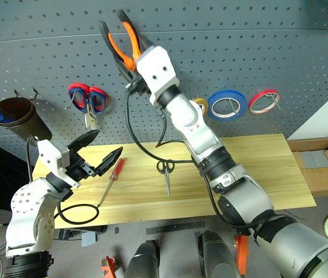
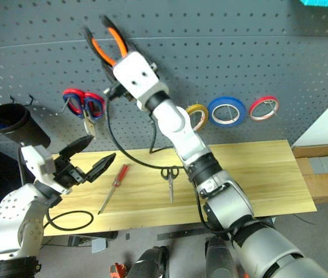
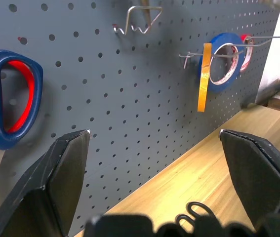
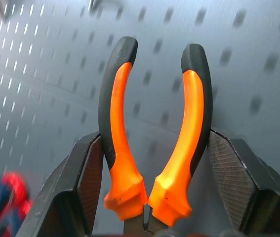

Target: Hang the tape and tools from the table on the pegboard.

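Orange-and-black pliers [image 1: 123, 40] sit pinched in my right end effector [image 1: 133, 58], handles pointing up along the pegboard [image 1: 256, 46], above the blue-and-red scissors [image 1: 88, 101]. My left end effector [image 1: 97, 152] hangs spread and empty over the worktop [image 1: 256, 168], nearer the red screwdriver [image 1: 113, 178] than the black scissors [image 1: 165, 171]. Right wrist view: both handles [image 4: 154, 128] rise against the board. Left wrist view: the yellow tape [image 3: 204, 76] already hangs there.
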{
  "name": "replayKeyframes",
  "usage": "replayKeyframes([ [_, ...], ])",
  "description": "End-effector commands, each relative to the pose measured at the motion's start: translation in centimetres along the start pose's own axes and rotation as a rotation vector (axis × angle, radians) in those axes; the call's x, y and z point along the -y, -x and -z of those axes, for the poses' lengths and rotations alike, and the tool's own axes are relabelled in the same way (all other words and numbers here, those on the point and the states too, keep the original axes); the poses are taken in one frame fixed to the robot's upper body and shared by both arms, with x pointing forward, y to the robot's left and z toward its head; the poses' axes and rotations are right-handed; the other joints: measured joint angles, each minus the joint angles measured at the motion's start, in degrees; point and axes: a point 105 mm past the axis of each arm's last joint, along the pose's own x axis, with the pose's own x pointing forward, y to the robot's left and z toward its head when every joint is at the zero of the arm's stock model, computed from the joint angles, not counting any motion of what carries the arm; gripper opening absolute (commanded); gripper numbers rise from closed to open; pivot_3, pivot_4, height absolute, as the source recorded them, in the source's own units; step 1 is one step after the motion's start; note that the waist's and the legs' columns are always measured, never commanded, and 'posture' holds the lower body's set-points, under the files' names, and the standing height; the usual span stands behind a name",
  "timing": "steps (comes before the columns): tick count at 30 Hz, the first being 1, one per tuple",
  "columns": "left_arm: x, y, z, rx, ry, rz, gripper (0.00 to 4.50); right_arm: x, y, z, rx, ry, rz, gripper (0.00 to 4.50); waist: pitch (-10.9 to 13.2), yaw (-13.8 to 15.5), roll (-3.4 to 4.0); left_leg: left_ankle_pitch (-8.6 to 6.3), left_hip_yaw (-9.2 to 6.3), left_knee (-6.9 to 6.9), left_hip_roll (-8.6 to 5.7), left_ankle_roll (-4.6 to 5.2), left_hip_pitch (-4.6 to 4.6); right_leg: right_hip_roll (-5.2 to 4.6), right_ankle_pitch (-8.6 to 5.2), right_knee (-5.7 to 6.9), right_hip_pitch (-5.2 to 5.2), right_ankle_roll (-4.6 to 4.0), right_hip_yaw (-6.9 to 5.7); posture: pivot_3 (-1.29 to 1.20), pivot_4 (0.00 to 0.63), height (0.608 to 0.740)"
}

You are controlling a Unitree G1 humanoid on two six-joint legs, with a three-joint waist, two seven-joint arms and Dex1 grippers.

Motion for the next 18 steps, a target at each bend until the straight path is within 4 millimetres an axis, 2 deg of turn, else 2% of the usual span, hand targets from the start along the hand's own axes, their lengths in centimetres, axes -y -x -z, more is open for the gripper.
replayKeyframes([
  [1,0.1,-0.4,-1.2,0.041,-0.046,0.015,4.50,0.3,-0.5,-2.8,0.111,0.011,0.020,2.70,0.00,0.00,0.00,0.00,0.00,-0.01,0.00,0.00,0.00,0.00,0.00,0.00,0.00,0.00,0.00,-0.02,0.194,0.740],
  [6,0.0,-0.5,-1.1,0.044,-0.046,0.019,4.50,0.1,0.0,-2.3,0.082,-0.001,0.023,2.70,0.00,-0.01,0.00,0.01,0.00,0.00,0.01,-0.01,0.01,0.01,0.01,0.00,0.01,-0.01,0.01,-0.03,0.192,0.740],
  [13,0.1,-0.7,-0.9,0.038,-0.044,0.025,4.50,-0.6,1.4,1.3,-0.139,-0.035,0.006,2.70,-0.02,0.03,-0.01,0.01,0.00,0.02,0.00,-0.02,0.01,0.01,0.01,0.01,0.03,-0.02,-0.01,-0.03,0.193,0.740],
  [18,0.1,-0.9,-0.8,0.035,-0.043,0.028,4.50,-0.2,1.6,1.7,-0.184,-0.039,0.031,2.70,-0.02,-0.01,-0.01,0.01,0.01,0.02,0.01,-0.03,0.01,0.01,0.02,0.01,0.01,-0.03,-0.01,-0.03,0.195,0.740],
])
